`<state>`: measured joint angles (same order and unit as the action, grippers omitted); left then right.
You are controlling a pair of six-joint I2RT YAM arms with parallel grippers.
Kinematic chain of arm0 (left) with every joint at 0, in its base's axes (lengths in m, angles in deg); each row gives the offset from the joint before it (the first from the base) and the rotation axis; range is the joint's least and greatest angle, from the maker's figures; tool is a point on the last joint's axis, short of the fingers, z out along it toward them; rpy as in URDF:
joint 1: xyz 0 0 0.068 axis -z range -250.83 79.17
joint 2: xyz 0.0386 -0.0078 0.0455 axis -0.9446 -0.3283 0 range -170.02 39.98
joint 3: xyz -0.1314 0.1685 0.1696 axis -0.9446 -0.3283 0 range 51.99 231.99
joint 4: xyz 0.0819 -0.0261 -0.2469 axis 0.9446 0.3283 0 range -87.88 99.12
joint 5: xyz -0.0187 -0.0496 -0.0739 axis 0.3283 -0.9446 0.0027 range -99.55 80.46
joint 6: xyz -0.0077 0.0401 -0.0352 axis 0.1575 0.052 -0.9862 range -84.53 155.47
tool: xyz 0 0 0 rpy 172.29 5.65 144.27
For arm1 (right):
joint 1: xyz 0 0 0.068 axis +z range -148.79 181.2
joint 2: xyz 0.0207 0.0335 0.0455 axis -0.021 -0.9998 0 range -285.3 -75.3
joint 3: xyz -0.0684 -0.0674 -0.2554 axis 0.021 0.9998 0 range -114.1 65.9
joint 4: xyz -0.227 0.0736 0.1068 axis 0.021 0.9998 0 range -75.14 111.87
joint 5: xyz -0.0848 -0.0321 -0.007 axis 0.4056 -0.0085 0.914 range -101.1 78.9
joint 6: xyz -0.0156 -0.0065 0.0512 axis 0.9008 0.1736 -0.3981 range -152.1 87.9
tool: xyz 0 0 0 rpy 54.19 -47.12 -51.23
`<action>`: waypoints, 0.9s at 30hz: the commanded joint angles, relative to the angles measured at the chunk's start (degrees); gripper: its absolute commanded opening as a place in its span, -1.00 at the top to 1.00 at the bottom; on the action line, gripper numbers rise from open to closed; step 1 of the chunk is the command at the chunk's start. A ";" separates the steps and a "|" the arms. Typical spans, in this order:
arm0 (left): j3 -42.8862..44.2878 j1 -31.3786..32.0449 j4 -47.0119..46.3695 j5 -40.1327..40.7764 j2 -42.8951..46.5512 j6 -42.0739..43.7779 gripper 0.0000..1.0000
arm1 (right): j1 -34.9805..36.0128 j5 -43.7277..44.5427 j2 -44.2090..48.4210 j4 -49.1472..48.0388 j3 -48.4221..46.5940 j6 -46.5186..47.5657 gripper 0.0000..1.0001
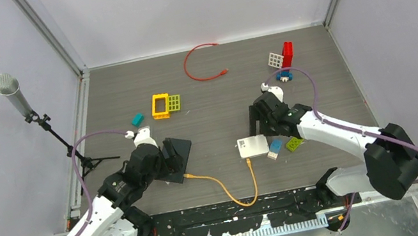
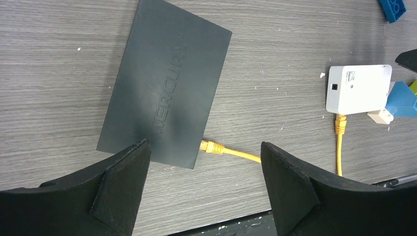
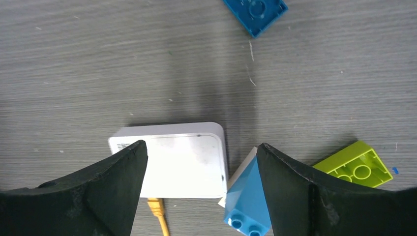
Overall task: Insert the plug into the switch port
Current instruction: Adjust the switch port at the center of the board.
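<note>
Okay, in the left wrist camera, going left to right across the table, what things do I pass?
black switch → yellow plug at the switch's edge → white box

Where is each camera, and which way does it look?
Top: above and behind the robot, looking down at the table; both arms show.
Left wrist: on the left arm, looking down at the black switch; left fingers show.
Right wrist: on the right arm, looking down at the white box; right fingers show.
Shared by all: white box, yellow cable.
</note>
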<state>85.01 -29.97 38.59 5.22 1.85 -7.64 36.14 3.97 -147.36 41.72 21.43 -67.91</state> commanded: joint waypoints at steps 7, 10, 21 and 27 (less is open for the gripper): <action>-0.75 0.10 -2.23 -1.31 0.52 -1.01 -0.68 | -1.56 -7.04 -5.06 -8.03 4.28 -0.38 -0.72; -0.78 0.10 -2.58 -1.49 0.30 -0.97 -0.68 | -1.54 -9.15 -7.08 -11.05 4.61 -0.36 -0.72; -1.80 0.10 -3.87 -2.08 -0.32 -1.13 -0.68 | 5.19 -12.81 -14.82 -18.60 -1.08 -6.23 -0.54; -1.73 0.10 -4.33 -1.49 -0.73 -0.61 -0.68 | 12.15 -10.54 -23.22 -19.80 -11.32 -5.54 -0.51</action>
<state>83.30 -29.97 37.43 3.69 0.99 -8.08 45.26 -8.01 -167.29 25.24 17.30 -72.96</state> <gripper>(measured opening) 0.840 0.759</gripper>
